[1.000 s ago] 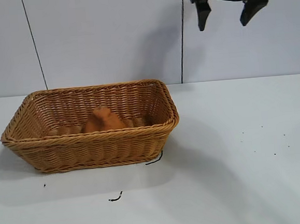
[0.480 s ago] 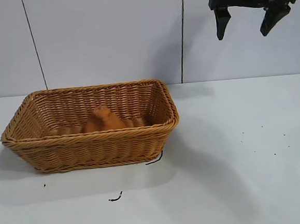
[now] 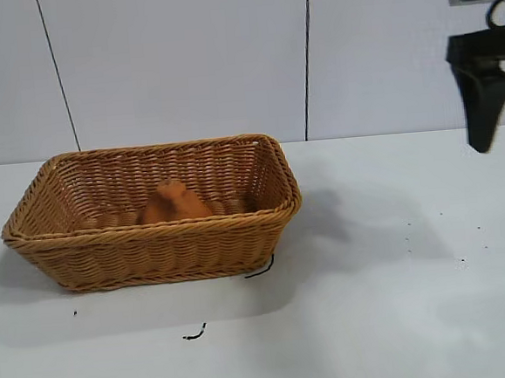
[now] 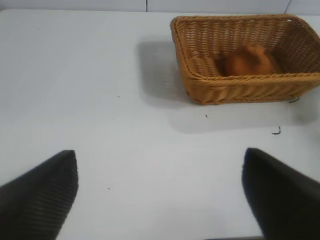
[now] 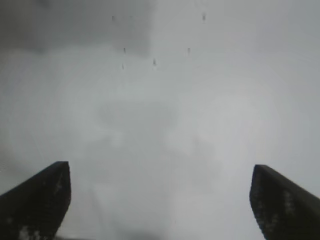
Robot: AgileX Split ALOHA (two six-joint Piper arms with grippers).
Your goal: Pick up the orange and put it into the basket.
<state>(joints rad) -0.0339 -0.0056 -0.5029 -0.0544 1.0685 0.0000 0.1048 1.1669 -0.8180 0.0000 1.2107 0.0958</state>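
The orange [image 3: 173, 204] lies inside the wicker basket [image 3: 151, 231] on the left half of the white table, with nothing touching it. High at the far right, well clear of the basket, my right gripper [image 3: 482, 136] hangs turned side-on. Its wrist view shows the right gripper [image 5: 160, 200] open over bare table, nothing between the fingers. The left arm is outside the exterior view. From its wrist, the left gripper [image 4: 160, 192] is open and empty, far back from the basket [image 4: 250, 77] and the orange [image 4: 247, 61].
A short black thread [image 3: 194, 334] lies on the table in front of the basket, and another thread [image 3: 260, 268] sits at its front right corner. Small dark specks [image 3: 464, 260] dot the table's right side. A panelled wall stands behind.
My right gripper has swung further right, dropped a little and turned side-on to the exterior camera, staying open. The orange and basket have not moved.
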